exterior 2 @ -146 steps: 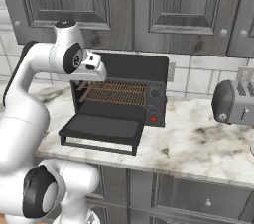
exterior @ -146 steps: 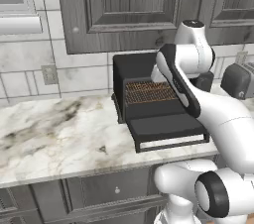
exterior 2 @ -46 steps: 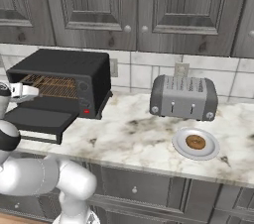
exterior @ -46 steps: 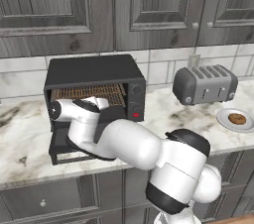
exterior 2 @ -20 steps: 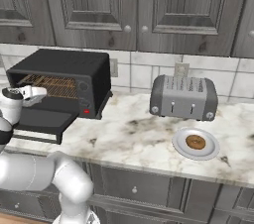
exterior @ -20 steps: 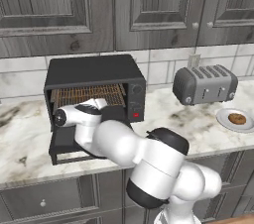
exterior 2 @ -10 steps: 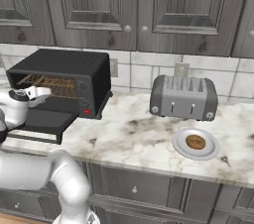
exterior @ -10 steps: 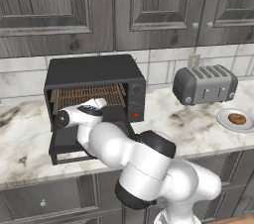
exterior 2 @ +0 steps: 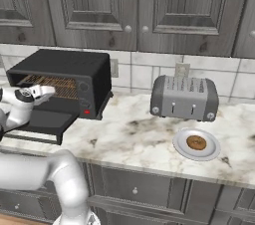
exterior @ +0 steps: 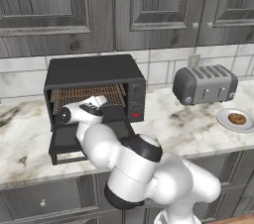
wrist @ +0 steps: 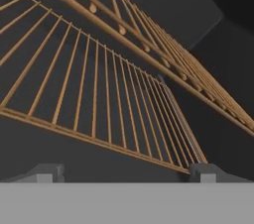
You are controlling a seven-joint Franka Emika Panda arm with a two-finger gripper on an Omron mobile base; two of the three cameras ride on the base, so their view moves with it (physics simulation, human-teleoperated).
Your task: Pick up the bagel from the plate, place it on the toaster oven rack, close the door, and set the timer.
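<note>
1. Since half a second ago the hand has crept a little further toward the oven (exterior: 94, 86) mouth; bagel, plate and toaster have not shifted.
2. Gripper (wrist: 126, 171) stands wide open and holds nothing; its tips frame the rack (wrist: 99, 104) close ahead.
3. Door (exterior 2: 37, 122) lies dropped flat, so the oven is ready for loading.
4. Bagel (exterior 2: 196, 143) sits on the plate (exterior 2: 180, 150), on the counter in front of the toaster (exterior 2: 184, 98), well apart from the gripper and on the near side of the toaster.
5. Judgement: no pickup is begun; the arm must leave the oven and cross to the plate.
6. Whether the tips touch the rack wires appears doubtful; the hand view is too close to settle it.
</note>
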